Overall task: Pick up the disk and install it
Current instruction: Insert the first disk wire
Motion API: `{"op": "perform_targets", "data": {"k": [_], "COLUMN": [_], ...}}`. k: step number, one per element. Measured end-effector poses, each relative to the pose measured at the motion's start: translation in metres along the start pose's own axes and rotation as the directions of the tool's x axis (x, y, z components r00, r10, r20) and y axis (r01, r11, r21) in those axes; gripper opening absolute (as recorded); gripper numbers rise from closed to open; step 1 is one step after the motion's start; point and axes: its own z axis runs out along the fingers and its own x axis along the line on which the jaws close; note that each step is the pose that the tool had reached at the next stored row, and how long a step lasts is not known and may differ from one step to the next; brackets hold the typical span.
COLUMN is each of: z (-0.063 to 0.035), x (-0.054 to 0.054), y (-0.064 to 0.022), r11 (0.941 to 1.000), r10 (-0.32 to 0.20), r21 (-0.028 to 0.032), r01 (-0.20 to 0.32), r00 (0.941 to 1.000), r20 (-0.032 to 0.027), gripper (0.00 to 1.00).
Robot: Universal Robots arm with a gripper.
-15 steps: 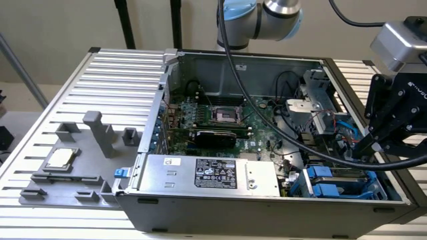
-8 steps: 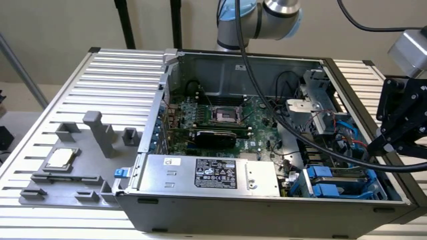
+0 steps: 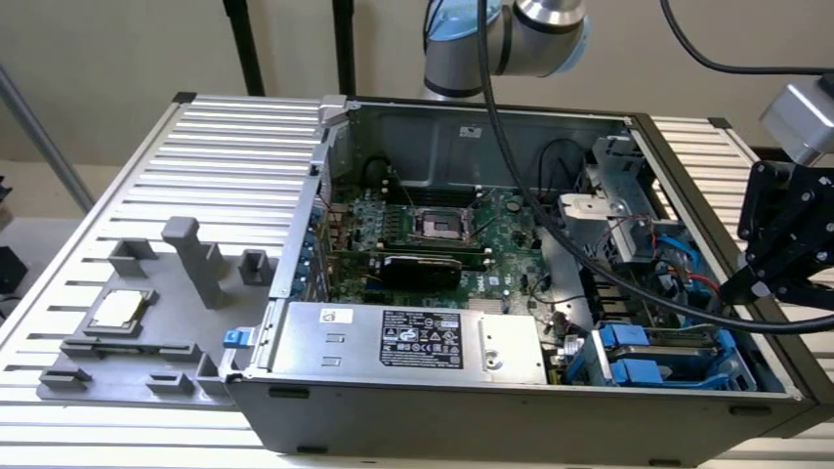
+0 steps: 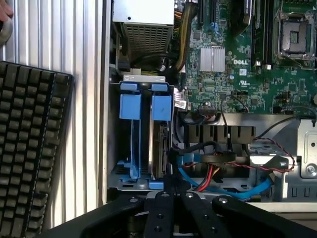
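Gripper [image 3: 749,285] shut, nothing held; wrist view: disk [image 4: 159,148] seated edge-on between blue rails [image 4: 161,106], near gripper tips

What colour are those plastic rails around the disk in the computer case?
Bright blue; the rails show best in the wrist view.

The disk [image 4: 159,148], silver-grey metal framed by blue plastic rails, stands on its edge, slotted into the drive bay [image 4: 130,171] in a corner of the open computer case [image 4: 105,124].
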Motion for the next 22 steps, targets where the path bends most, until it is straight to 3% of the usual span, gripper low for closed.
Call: {"op": "perform_targets", "data": {"k": [6,12,17,22], "z": [0.0114,0.0227,0.0286,0.0298], "x": [-0.003,-0.004,-0.010,-0.014], "y": [0.0014,0.0125,0.0128,0.0131], "r11": [0.9998,0.9995,0.9995,0.9995], "r10": [-0.019,-0.030,-0.032,-0.033], "r21": [-0.0003,-0.0007,-0.0008,-0.0008], "r01": [0.019,0.030,0.032,0.033], "r00": [0.9998,0.9995,0.9995,0.9995], "r20": [-0.0006,-0.0015,-0.0011,0.0013], "gripper": [0.11,0.11,0.11,0.24]}}
